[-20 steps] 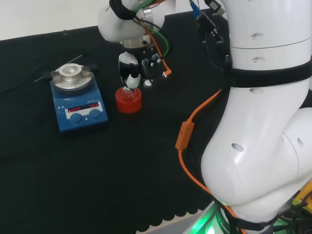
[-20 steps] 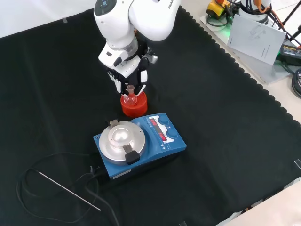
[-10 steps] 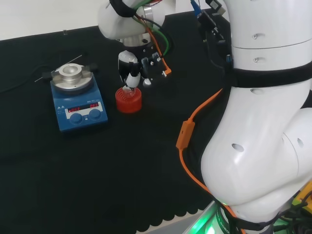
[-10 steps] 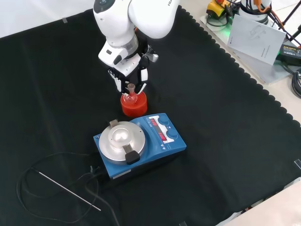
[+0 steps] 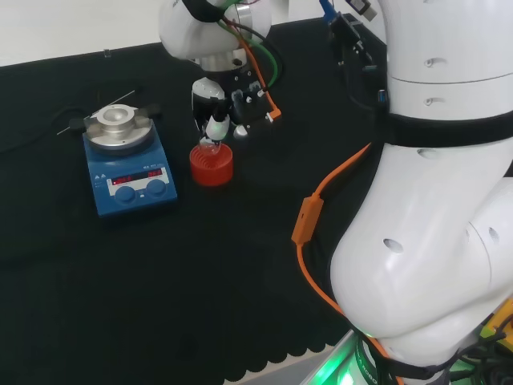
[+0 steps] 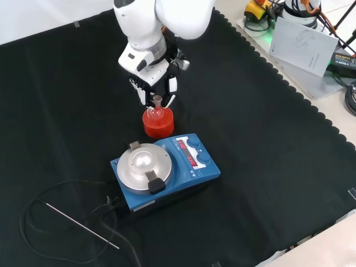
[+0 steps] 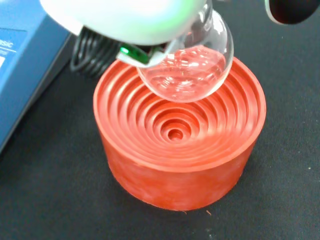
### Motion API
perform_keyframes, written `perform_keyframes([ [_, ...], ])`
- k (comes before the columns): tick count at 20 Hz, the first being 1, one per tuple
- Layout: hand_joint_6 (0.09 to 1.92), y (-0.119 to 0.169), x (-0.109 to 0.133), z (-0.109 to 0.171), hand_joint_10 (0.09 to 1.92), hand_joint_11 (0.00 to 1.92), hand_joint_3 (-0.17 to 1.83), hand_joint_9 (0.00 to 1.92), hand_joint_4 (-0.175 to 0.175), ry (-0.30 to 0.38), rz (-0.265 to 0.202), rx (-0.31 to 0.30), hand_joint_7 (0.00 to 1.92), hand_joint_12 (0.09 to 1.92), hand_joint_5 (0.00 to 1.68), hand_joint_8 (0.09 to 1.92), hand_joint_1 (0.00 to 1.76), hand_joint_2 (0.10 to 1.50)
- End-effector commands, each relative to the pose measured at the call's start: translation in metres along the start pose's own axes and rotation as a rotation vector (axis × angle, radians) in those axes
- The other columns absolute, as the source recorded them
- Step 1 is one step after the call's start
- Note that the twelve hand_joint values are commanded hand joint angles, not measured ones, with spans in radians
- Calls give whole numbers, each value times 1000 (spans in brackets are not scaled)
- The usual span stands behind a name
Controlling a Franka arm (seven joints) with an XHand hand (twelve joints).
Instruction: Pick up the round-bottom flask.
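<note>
With my hand (image 6: 151, 78) closed on its neck, the flask (image 7: 192, 67) hangs clear of the red ribbed stand (image 7: 180, 142), its round belly just above the rings in the wrist view. The pick looks nearly done to me; what remains is carrying it higher, away from the stand and the blue hotplate (image 6: 164, 169) beside it.

Flask (image 7: 192, 67), clear and round-bottomed, hangs clear of the red ribbed stand (image 7: 180, 137), its bulb over the stand's concentric rings, off centre. Blurred white part of the hand (image 7: 125, 17) covers the flask's neck. Blue device (image 7: 22, 65) beside the stand.
</note>
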State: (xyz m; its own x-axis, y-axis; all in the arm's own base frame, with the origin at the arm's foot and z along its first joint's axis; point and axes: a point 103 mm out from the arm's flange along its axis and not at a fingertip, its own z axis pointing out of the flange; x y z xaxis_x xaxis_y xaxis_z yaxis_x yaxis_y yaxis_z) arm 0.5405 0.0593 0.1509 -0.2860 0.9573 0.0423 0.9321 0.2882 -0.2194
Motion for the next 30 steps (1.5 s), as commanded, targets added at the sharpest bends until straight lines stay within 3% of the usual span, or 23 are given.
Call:
perform_keyframes([
  [1, 715, -23, 13, -32, 366, 1619, 861, 1693, -175, -16, 0, -18, 1428, 879, 1194, 675, 1322, 539],
  [9, 715, -38, 21, -64, 363, 1631, 872, 1700, -175, -23, -1, -22, 1430, 880, 1197, 678, 1323, 532],
  [30, 716, -62, 38, -88, 352, 1648, 911, 1709, -175, -30, -25, -36, 1444, 877, 1211, 671, 1326, 505],
])
